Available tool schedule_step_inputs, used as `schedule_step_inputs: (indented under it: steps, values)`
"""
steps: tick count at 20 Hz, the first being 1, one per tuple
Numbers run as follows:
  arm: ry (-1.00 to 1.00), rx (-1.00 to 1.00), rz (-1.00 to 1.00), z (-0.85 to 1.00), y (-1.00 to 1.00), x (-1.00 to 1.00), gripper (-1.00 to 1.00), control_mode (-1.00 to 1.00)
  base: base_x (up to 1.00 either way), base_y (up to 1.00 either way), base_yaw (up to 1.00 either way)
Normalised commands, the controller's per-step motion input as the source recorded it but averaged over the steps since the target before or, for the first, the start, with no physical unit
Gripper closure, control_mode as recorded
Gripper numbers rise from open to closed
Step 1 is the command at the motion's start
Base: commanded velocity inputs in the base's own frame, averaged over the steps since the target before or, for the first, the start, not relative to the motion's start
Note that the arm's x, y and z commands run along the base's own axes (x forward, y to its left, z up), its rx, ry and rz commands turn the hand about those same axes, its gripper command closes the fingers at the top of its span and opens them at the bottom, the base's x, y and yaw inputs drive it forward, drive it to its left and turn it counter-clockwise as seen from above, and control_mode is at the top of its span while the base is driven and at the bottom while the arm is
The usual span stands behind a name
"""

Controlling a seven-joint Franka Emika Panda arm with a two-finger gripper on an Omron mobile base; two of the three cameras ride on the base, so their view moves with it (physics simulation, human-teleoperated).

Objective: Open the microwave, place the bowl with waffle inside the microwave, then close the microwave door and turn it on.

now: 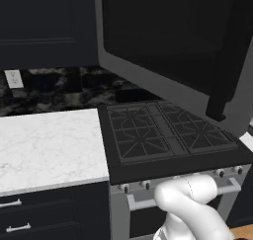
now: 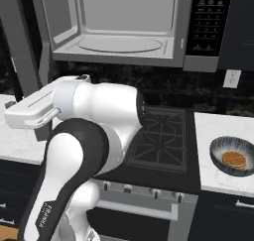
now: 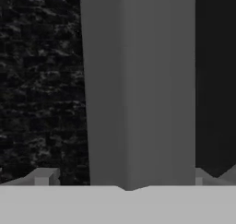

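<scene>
Gripper [image 3: 120,179] wide, empty, up against microwave door [image 1: 163,61] edge, door swung out. Next: back off clear of door, cross stove [image 2: 163,136] to bowl [image 2: 233,157] with waffle [image 2: 234,159] on right counter [image 2: 218,126].

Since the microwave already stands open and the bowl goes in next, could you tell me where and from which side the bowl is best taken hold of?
Probably the bowl by its rim, from above: it sits upright on the white counter right of the stove, rim exposed. Pinching the wall at one side keeps the fingers off the waffle lying flat in its middle. The end effector stands open.
</scene>
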Motion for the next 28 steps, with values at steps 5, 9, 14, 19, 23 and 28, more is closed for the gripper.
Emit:
schedule_step_inputs:
  steps: [5, 9, 14, 19, 23, 28]
  values:
    - [-0.09, 0.00, -0.05, 0.04, 0.82, -0.75, -1.00, -1.00, 0.00, 0.00, 0.00]
    - [-0.08, 0.00, -0.04, 0.13, 0.92, -0.65, -1.00, -1.00, 0.00, 0.00, 0.00]
    - [0.00, -0.07, -0.01, 0.22, 1.00, -0.27, -1.00, -1.00, 0.00, 0.00, 0.00]
    - [0.00, -0.10, -0.01, 0.11, 1.00, -0.02, -1.00, -1.00, 0.00, 0.00, 0.00]
    - [0.00, -0.07, -0.06, 0.01, 1.00, 0.00, -1.00, -1.00, 0.00, 0.00, 0.00]
    - [0.00, -0.01, -0.12, 0.00, 0.49, -0.30, -1.00, -1.00, 0.00, 0.00, 0.00]
